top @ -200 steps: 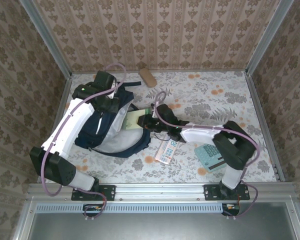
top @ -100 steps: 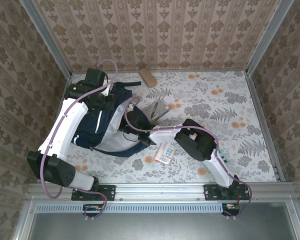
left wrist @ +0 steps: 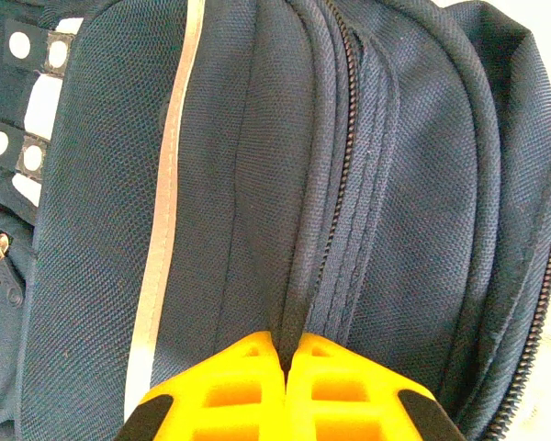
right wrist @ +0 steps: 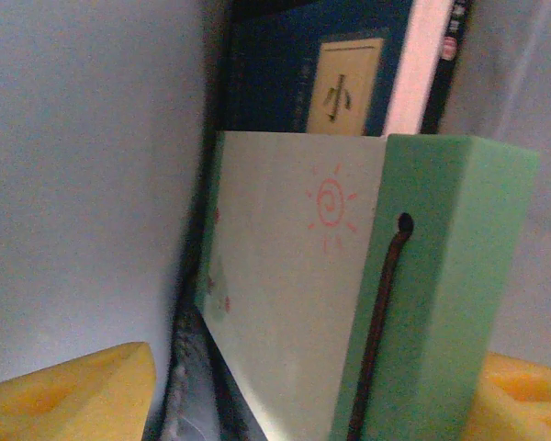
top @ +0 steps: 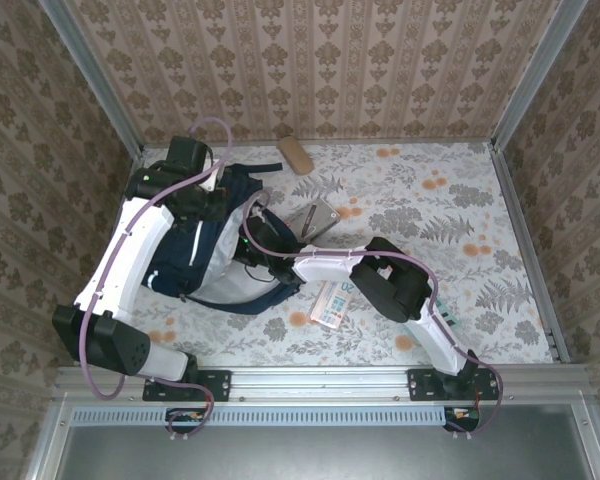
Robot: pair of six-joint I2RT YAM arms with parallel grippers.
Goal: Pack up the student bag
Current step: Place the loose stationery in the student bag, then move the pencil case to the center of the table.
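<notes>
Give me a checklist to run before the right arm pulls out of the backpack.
1. Left gripper shut on a fold of the navy blue fabric student bag: ok.
2. Right gripper jaws apart, one on either side of the pale green notebook with a dark elastic band: ok.
3. Notebook inside the bag, against the dark blue book: ok.
4. Right-hand finger free of the notebook's edge: cannot tell.
5. Notebook stays put without support: cannot tell.
6. Everything packed: not ok, a white and pink booklet lies on the floral table.
</notes>
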